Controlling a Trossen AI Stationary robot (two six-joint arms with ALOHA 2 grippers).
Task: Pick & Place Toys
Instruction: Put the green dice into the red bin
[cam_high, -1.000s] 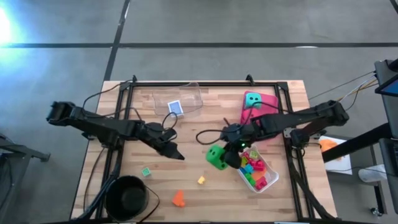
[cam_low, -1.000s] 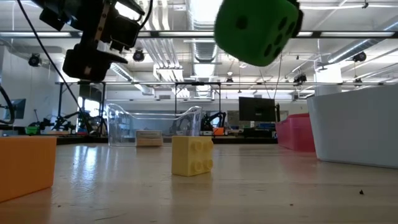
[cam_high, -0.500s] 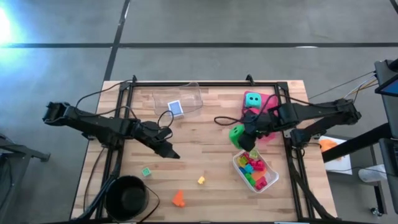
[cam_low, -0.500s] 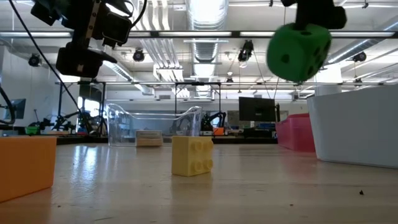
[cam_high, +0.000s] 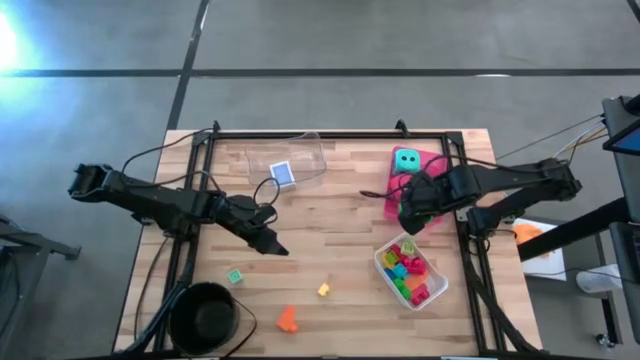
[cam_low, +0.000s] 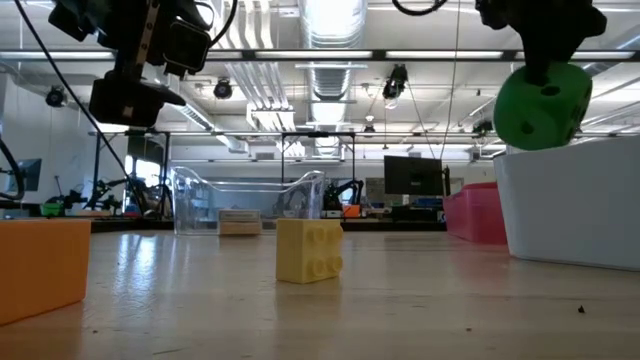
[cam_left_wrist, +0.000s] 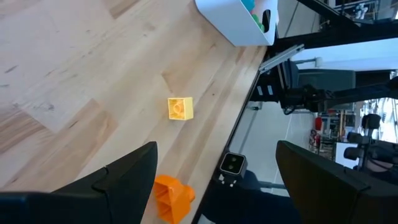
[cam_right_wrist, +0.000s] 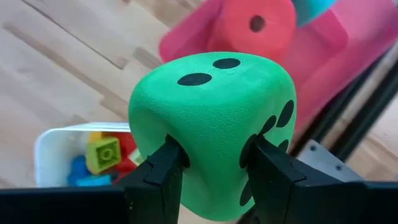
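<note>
Since a second ago the right gripper (cam_high: 410, 212) has carried the green die (cam_right_wrist: 211, 130) from beside the white tray (cam_high: 384, 262) up over the pink tray (cam_high: 437, 160), fingers clamped on it, presumably to drop it with the teal die (cam_high: 405, 160). Farther from the pink tray, the left gripper (cam_high: 270, 243) hangs with fingers spread over the bare wood, holding nothing.

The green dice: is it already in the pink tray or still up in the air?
In the air. The right pincer grips the green dice above the pink tray.

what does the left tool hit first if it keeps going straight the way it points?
Probably bare table: the left tool, open and empty, aims down at the wood near the yellow brick and orange brick. Whether it would clip either brick, I can't tell.
</note>
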